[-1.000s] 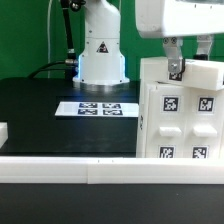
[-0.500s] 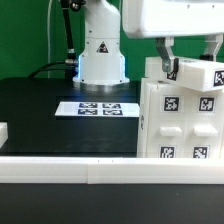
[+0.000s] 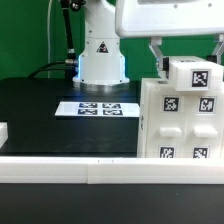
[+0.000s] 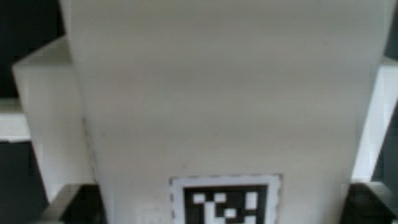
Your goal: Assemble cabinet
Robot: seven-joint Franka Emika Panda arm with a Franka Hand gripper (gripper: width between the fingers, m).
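Observation:
The cabinet's large white box point(image 3: 178, 125), with several black-and-white tags on its front, stands on the black table at the exterior view's right. My gripper point(image 3: 190, 60) hangs over its top and is shut on a white tagged panel point(image 3: 195, 76), held at the box's upper edge; whether the panel touches the box I cannot tell. One finger point(image 3: 157, 57) shows at the panel's left side; the other shows at its right side. In the wrist view the panel point(image 4: 214, 100) fills the picture with its tag point(image 4: 226, 205) between the dark fingers point(image 4: 64, 205).
The marker board point(image 3: 98, 107) lies flat mid-table. The arm's white base point(image 3: 100, 55) stands behind it. A small white piece point(image 3: 3, 131) sits at the left edge. A white rail point(image 3: 100, 172) runs along the front.
My gripper has turned with the panel in it. The panel now shows a tagged face above the box's top.

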